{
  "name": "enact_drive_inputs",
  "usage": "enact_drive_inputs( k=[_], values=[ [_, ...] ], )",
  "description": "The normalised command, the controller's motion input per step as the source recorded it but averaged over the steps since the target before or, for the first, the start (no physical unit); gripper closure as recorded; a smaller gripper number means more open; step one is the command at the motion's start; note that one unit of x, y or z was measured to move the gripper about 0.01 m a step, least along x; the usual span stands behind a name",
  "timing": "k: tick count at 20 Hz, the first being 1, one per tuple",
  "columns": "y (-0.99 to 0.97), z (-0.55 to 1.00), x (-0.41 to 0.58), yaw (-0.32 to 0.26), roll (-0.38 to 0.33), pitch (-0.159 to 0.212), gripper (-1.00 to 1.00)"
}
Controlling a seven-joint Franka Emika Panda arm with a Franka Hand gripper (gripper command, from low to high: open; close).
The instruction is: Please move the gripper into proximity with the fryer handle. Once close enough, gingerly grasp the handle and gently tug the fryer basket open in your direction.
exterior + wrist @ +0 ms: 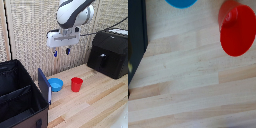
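We are hovering our gripper (61, 51), jaws wide apart and empty, well apart from the fryer handle (102, 60).

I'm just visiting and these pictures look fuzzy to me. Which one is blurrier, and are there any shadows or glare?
Exterior view: soft and low in detail, though the gripper, red cup and black fryer read clearly; faint shadows lie beside the cup, no strong glare. Wrist view: blurrier, the red cup has smeared edges and the wooden table has washed-out grain.
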Motion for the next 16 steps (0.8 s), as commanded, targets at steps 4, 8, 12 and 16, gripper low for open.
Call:
enact_drive_inputs(
  k=[4, 8, 12, 16],
  values=[
    [0.03, 0.03, 0.022, -0.364, -0.009, -0.018, -1.0],
    [-0.03, 0.0, 0.048, -0.375, -0.017, 0.0, -1.0],
    [-0.03, 0.0, 0.059, -0.375, -0.028, 0.0, -1.0],
    [-0.03, 0.0, 0.098, -0.372, -0.111, 0.0, -1.0]
  ],
)
